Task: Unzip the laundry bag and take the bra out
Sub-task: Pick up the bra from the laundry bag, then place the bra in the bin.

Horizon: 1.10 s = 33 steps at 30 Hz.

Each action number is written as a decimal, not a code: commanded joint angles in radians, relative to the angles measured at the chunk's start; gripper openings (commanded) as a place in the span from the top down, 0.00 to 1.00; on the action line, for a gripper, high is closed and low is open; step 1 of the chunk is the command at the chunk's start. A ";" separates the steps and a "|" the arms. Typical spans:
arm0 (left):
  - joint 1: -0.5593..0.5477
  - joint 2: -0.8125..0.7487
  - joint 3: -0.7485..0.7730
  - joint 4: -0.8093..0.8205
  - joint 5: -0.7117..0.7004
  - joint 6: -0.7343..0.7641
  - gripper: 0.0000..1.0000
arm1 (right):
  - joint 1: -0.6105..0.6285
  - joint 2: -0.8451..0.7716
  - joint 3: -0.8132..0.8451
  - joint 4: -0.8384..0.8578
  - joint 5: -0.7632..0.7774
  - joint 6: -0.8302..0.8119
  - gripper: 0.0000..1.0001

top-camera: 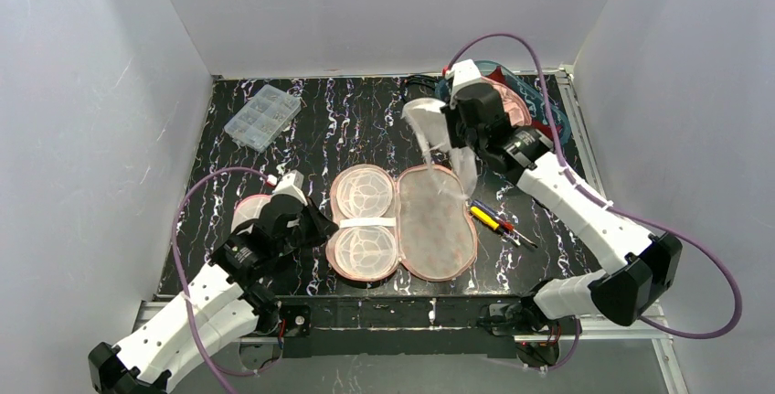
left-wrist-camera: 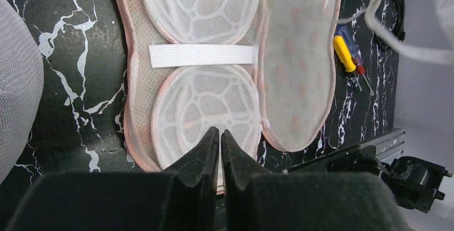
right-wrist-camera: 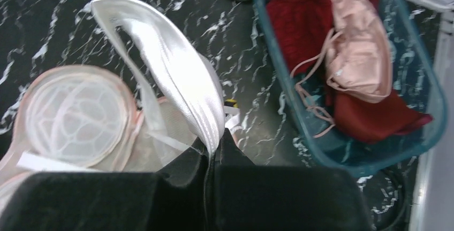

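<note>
Bag point(top-camera: 439, 225) is found unzipped and laid open, bra point(right-wrist-camera: 176, 81) is pinched in right gripper point(right-wrist-camera: 214, 150) above it, left gripper point(left-wrist-camera: 220, 134) is closed empty; only set-down is judged left

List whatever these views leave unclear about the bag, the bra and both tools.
- Left wrist view: the left tool, shut, covers the laundry bag rim beneath it; a pinch cannot be confirmed.
- Right wrist view: the right tool itself hides how much bra it clamps.
- Top view: the right arm covers most of the basket.
- Top view: the compartment box contents are too small.
</note>
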 commanded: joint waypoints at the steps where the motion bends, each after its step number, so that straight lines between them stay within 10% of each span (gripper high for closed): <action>1: 0.006 -0.030 0.011 -0.018 0.012 0.007 0.95 | -0.055 0.054 0.135 -0.011 0.062 -0.095 0.99; 11: 0.005 -0.082 -0.048 0.007 0.071 -0.017 0.94 | -0.204 0.196 0.291 0.268 0.160 -0.246 0.99; 33: 0.005 0.011 -0.172 0.165 0.196 -0.022 0.94 | -0.457 0.428 0.240 0.527 -0.160 -0.451 0.99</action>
